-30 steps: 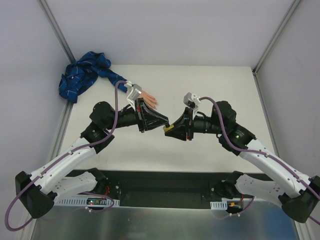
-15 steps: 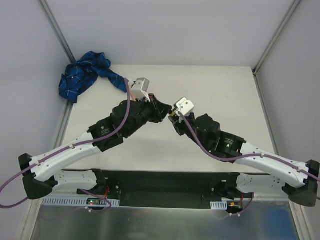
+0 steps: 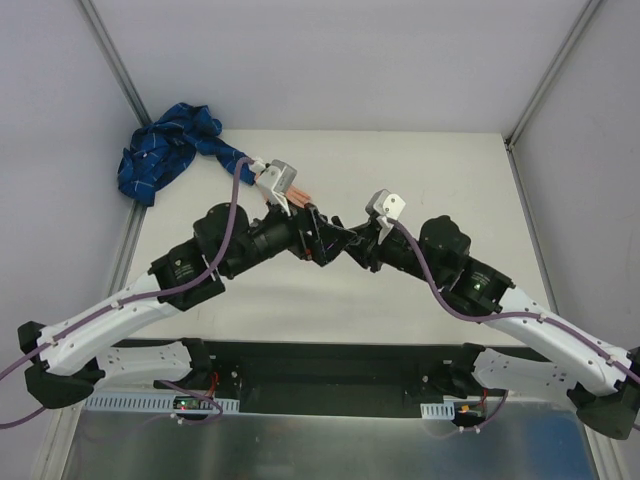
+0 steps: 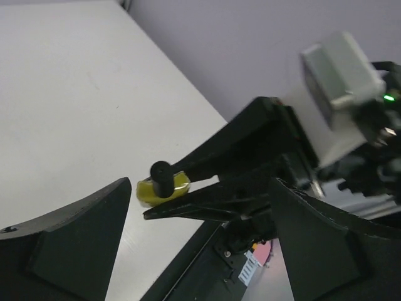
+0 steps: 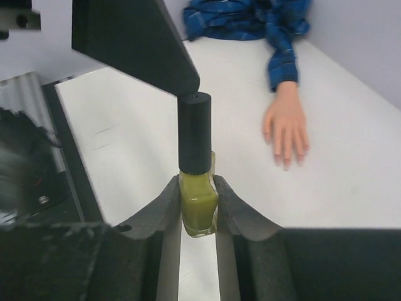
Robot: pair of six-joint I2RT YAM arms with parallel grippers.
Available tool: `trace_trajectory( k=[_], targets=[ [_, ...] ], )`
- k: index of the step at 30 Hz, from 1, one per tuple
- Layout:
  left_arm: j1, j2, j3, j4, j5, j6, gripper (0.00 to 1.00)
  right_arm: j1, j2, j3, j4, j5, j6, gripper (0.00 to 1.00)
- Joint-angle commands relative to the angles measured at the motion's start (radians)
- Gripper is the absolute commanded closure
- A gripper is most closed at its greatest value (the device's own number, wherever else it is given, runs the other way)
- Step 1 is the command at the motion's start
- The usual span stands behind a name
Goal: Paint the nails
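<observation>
Table (image 5: 351, 157): R end effector (image 5: 196, 186) pinches bottle (image 5: 195, 135), L end effector (image 4: 202, 188) spread.

A second ago my two grippers sat just apart; from above they now overlap. The left gripper (image 4: 197, 188), pinched shut a second back, has sprung wide, and one of its fingers (image 5: 135, 44) now sits against the top of the bottle's cap (image 5: 195, 132). My left elbow has swung out to the left, and the right wrist has come back rightward. The yellow bottle (image 5: 198, 210), glimpsed from above a second ago, is hidden in that view now.
</observation>
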Motion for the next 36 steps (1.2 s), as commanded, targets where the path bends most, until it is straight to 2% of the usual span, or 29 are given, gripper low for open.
trace_trajectory(
  k=[1,4,5,8,12,15,16,18,19,22,23,28,31,32,33,34,36],
  targets=[
    [0.044,-0.068,-0.028,0.100,0.254,0.115,0.12,-0.075,0.007,0.025,0.053,-0.404,0.135,1.00],
    [0.137,-0.083,-0.040,0.145,0.444,0.109,0.19,-0.105,0.016,0.030,0.094,-0.532,0.215,1.00],
    [0.201,-0.088,-0.043,0.162,0.560,0.091,0.21,-0.111,0.022,0.030,0.109,-0.560,0.263,1.00],
    [0.260,-0.102,-0.057,0.185,0.659,0.084,0.22,-0.125,0.031,0.031,0.168,-0.621,0.304,1.00],
    [0.306,-0.096,-0.051,0.188,0.805,0.086,0.18,-0.132,0.056,0.037,0.266,-0.676,0.389,1.00],
    [0.309,-0.079,-0.042,0.208,0.881,0.072,0.24,-0.134,0.060,0.037,0.310,-0.667,0.422,1.00],
    [0.309,-0.079,-0.042,0.217,0.889,0.060,0.33,-0.135,0.063,0.048,0.310,-0.669,0.427,1.00],
    [0.309,-0.086,-0.053,0.251,0.883,0.046,0.39,-0.137,0.065,0.056,0.312,-0.672,0.435,1.00],
    [0.309,-0.094,-0.059,0.263,0.885,0.032,0.45,-0.137,0.063,0.059,0.313,-0.673,0.435,1.00],
    [0.309,-0.096,-0.076,0.294,0.877,0.005,0.50,-0.143,0.060,0.066,0.313,-0.683,0.442,1.00],
    [0.309,-0.090,-0.079,0.297,0.882,0.002,0.55,-0.146,0.060,0.066,0.313,-0.686,0.444,1.00],
    [0.309,-0.064,-0.085,0.294,0.862,-0.023,0.65,-0.154,0.054,0.060,0.327,-0.689,0.446,1.00],
    [0.309,-0.053,-0.079,0.283,0.853,-0.024,0.84,-0.155,0.042,0.054,0.324,-0.663,0.432,1.00],
    [0.309,-0.050,-0.071,0.257,0.819,-0.023,0.94,-0.155,0.034,0.051,0.321,-0.619,0.421,1.00],
    [0.309,-0.045,-0.067,0.243,0.801,-0.014,1.00,-0.155,0.027,0.042,0.311,-0.580,0.409,1.00],
    [0.309,-0.042,-0.057,0.226,0.775,-0.009,1.00,-0.151,0.008,0.040,0.271,-0.530,0.395,1.00],
    [0.308,-0.039,-0.054,0.168,0.645,-0.015,1.00,-0.119,0.001,0.057,0.194,-0.297,0.288,1.00]
  ],
)
